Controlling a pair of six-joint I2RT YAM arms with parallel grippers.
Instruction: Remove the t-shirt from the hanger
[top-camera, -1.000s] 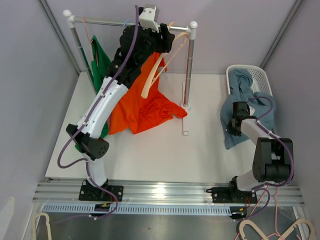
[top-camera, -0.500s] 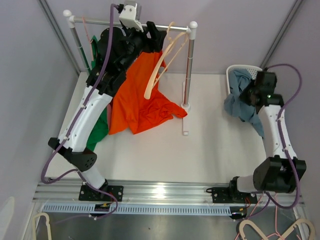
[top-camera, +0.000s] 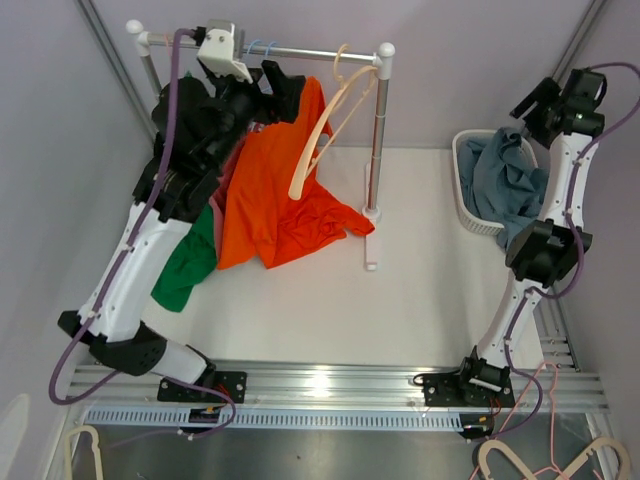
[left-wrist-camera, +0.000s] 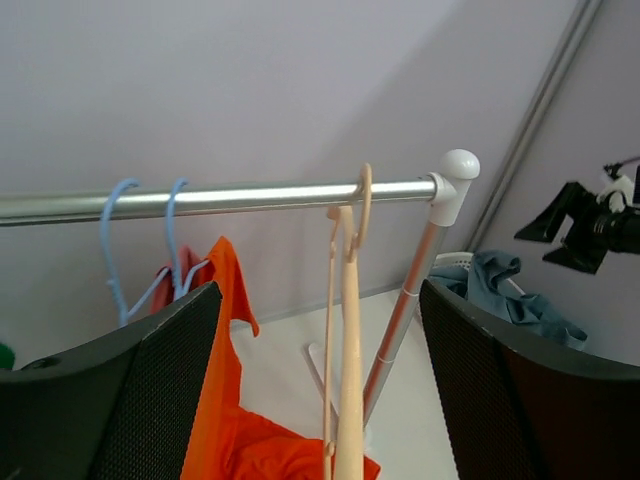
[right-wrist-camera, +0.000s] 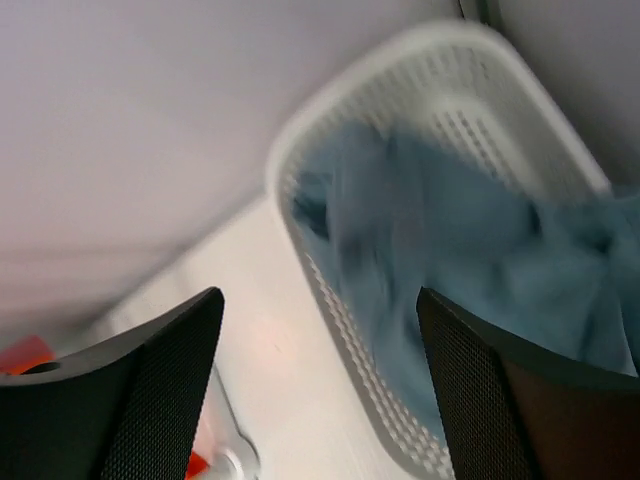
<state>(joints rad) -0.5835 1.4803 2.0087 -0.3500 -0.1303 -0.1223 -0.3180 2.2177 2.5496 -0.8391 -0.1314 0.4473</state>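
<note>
The orange t-shirt (top-camera: 270, 190) hangs from the rail (top-camera: 300, 48) just below the left gripper (top-camera: 283, 88). Its collar end appears to be carried on one of the blue hangers (left-wrist-camera: 115, 250), though which one cannot be told. Its lower half is pooled on the counter (top-camera: 400, 300).

The left gripper's fingers are held apart with nothing between them. The right gripper (top-camera: 535, 100), well away on the far side, is likewise spread and empty. It is raised above the basket (top-camera: 462, 190), where a blue-grey garment (top-camera: 505, 180) lies beneath it.

The shirt is judged light, soft and limp, so it would be expected to stretch and trail rather than lift as one piece. The neckline may snag on the hanger's shoulders. The hanger itself is free to swing and slide along the rail, so it should be steadied. A hold is best taken on a doubled pinch of cloth at the shoulder seam or collar, close beside the hook.

Room is tight directly above the left gripper, where the rail runs. It is also tight to its right, where the empty cream hanger (top-camera: 325, 120) and the upright post (top-camera: 378, 130) stand. A green garment (top-camera: 185, 265) hangs below to its left. Open room lies behind and below it, over bare counter.
</note>
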